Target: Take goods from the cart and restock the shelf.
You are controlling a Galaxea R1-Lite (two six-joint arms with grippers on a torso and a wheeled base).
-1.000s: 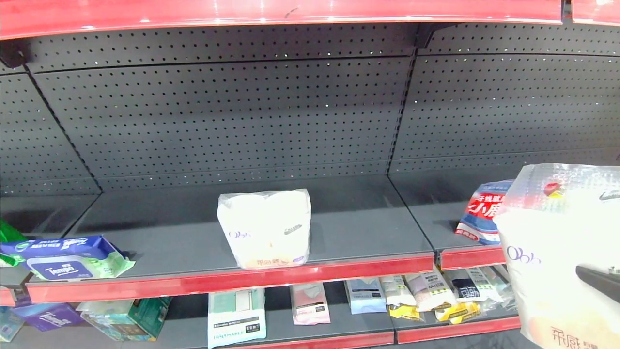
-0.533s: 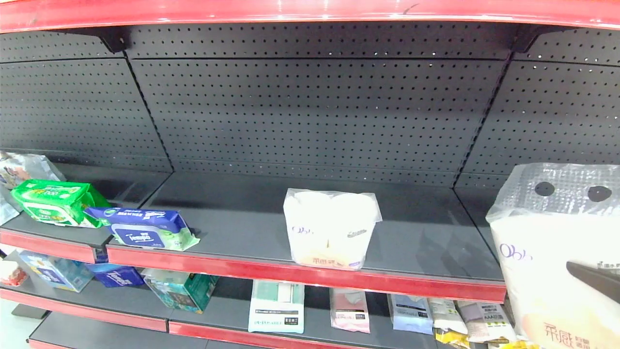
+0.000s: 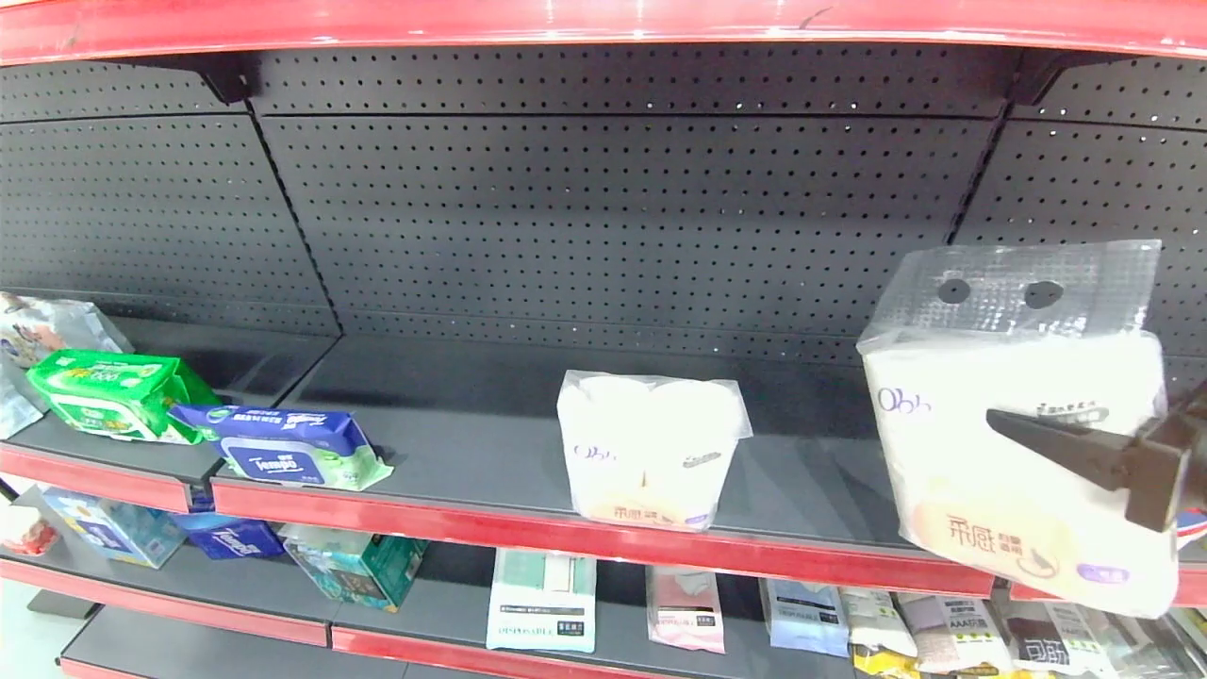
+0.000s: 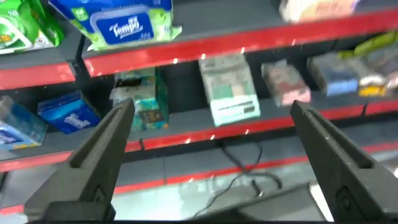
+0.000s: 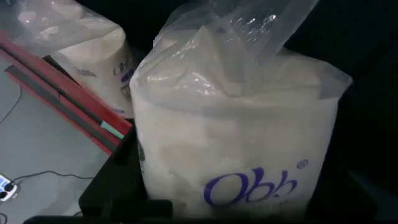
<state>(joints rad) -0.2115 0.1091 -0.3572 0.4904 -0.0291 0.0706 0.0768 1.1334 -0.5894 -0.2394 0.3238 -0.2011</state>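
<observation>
Head view: the right end effector (image 3: 1033, 432) comes in from 3 o'clock and is clamped on a white tissue pack (image 3: 1009, 377), with one dark finger (image 3: 1066, 445) lying across the pack's front face. The pack stands upright with its clear punched handle flap on top, and its lower corner crosses the red front edge of the shelf (image 3: 453, 443). Whether it touches the shelf cannot be told. A second tissue pack (image 3: 651, 448) of the same kind stands upright at the shelf's front edge near the centre, well apart from the held one, at its 9 o'clock. Further toward 9 o'clock a blue wipes pack (image 3: 283, 451) lies at the front edge, and a green wipes pack (image 3: 113, 391) lies just beside it on the neighbouring shelf section. On the lower shelf, toward 6 o'clock, flat packets (image 3: 542, 599) lie in a row.

Left wrist view: the left end effector (image 4: 211, 109) is spread wide with nothing between its fingers, facing the lower shelf and its packets. The blue wipes pack sits on the shelf above. A dark cable (image 4: 242, 177) lies on the floor.

Right wrist view: the white tissue pack sits between the dark fingers, its plastic flap crumpled above the rolls. The second tissue pack stands beyond it by the red shelf edge.
</observation>
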